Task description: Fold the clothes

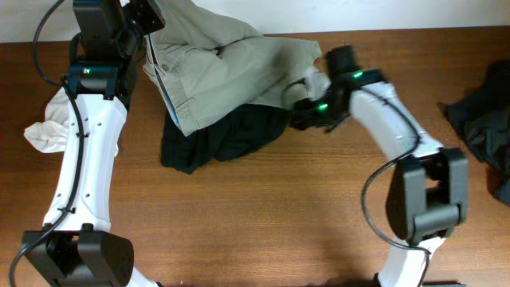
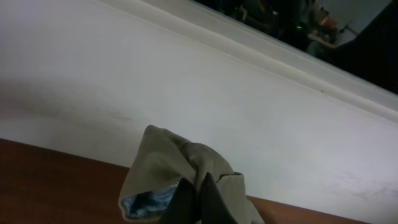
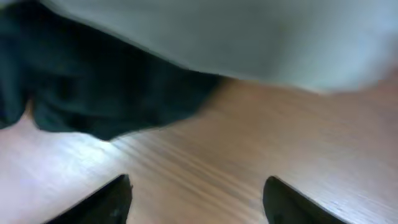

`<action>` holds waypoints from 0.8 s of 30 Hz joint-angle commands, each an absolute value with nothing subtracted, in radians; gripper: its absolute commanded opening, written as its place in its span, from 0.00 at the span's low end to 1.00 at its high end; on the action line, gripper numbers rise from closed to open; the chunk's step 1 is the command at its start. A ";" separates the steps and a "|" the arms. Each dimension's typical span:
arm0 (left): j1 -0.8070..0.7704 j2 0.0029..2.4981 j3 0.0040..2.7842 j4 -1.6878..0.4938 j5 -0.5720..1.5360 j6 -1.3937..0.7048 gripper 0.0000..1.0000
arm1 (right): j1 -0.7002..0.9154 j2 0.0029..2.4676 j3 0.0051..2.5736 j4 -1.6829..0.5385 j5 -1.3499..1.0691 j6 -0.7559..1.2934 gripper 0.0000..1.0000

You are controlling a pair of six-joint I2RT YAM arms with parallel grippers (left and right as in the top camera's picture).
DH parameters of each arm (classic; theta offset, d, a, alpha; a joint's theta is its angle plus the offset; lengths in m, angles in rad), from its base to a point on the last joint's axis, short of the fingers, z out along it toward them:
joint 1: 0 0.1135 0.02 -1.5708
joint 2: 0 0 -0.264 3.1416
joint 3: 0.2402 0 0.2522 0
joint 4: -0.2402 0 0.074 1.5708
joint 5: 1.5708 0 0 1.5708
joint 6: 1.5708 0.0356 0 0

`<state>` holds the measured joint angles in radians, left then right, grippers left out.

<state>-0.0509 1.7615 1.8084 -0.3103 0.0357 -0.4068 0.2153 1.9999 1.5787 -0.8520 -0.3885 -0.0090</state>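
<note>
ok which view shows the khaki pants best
Overhead: the khaki pants show nearly whole, draped over a dark garment. Left wrist shows only a bunched corner pinched in the left fingers; right wrist, just a blurred pale edge.

A khaki garment (image 1: pixel 231 68) hangs from the raised left gripper over the far side of the wooden surface (image 1: pixel 263 215), partly covering a dark garment (image 1: pixel 211 143). The left gripper (image 1: pixel 150 17) is at its upper left corner, and the right gripper (image 1: pixel 301 110) is at the right edge, where both garments meet. A white cloth (image 1: pixel 46 131) lies just beside the left arm (image 1: pixel 88 159), and another dark cloth (image 1: pixel 482 119) lies well apart, at the right border.
</note>
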 commanded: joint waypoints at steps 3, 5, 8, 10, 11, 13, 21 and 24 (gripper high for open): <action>-0.049 1.768 1.820 -0.320 0.022 -0.387 0.00 | 0.433 2.019 1.382 -0.460 -0.324 0.114 0.93; -0.049 1.768 1.820 -0.320 0.022 -0.387 0.01 | 0.497 2.053 1.367 -0.322 -0.316 0.114 0.97; -0.049 1.768 1.820 -0.335 0.022 -0.387 0.01 | 0.550 2.125 1.367 -0.273 -0.219 0.127 0.45; -0.049 1.768 1.820 -0.338 0.022 -0.387 0.01 | 0.534 2.131 1.367 -0.330 -0.080 0.171 0.04; -0.049 1.768 1.820 -0.338 0.022 -0.387 0.01 | 0.511 2.124 1.368 -0.376 -0.035 0.171 0.04; -0.049 1.768 1.820 -0.339 0.022 -0.387 0.01 | 0.410 2.068 1.369 -0.485 -0.015 0.210 0.04; -0.050 1.775 1.820 -0.363 0.022 -0.387 0.00 | -0.322 1.689 1.377 -0.730 0.261 0.147 0.04; -0.050 1.805 1.820 -0.406 0.022 -0.387 0.01 | -0.496 1.667 1.377 -0.782 0.095 0.147 0.04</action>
<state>-0.0528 1.7683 1.8084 -0.3969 0.0322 -0.4038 -0.4446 1.6909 1.3739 -0.7502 0.2085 0.1513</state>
